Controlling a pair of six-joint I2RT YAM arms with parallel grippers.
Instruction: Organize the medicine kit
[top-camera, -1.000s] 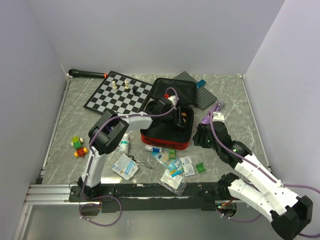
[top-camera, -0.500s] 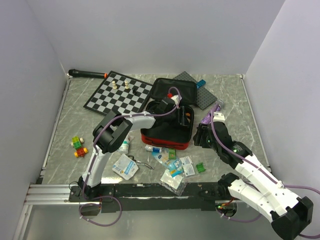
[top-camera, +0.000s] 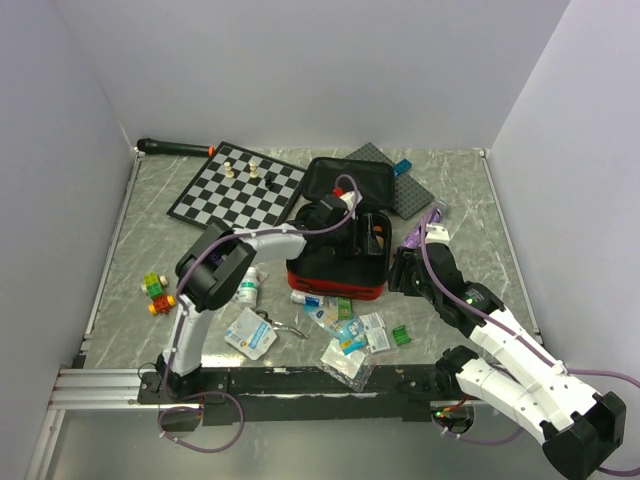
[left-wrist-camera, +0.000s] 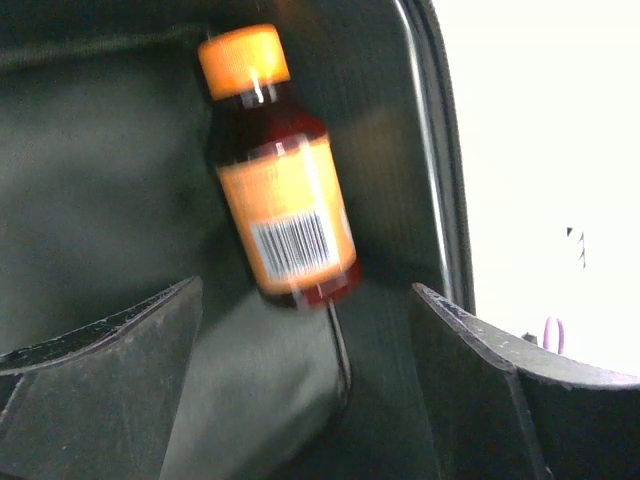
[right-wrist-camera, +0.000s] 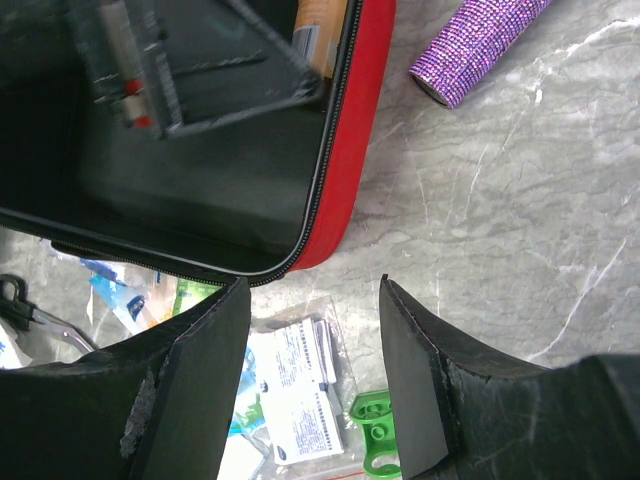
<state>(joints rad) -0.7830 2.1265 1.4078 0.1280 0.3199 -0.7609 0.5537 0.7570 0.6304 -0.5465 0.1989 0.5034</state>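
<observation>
While the left jaws stand wide over the bottle (left-wrist-camera: 280, 180) lying in the medicine kit (top-camera: 335, 283), right jaws hang apart, empty; soft and light, I'd judge, so take it by the red rim.

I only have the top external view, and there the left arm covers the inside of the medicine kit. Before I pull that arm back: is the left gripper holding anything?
Observer: No. The left wrist view shows the left gripper open, and an orange-capped bottle lying on the black lining of the medicine kit, with a gap to each finger.
Operator: What is under the right gripper?
Observer: In its wrist view the right gripper is open and empty, beside the kit's red wall, above a clear packet of white sachets on the table.
</observation>
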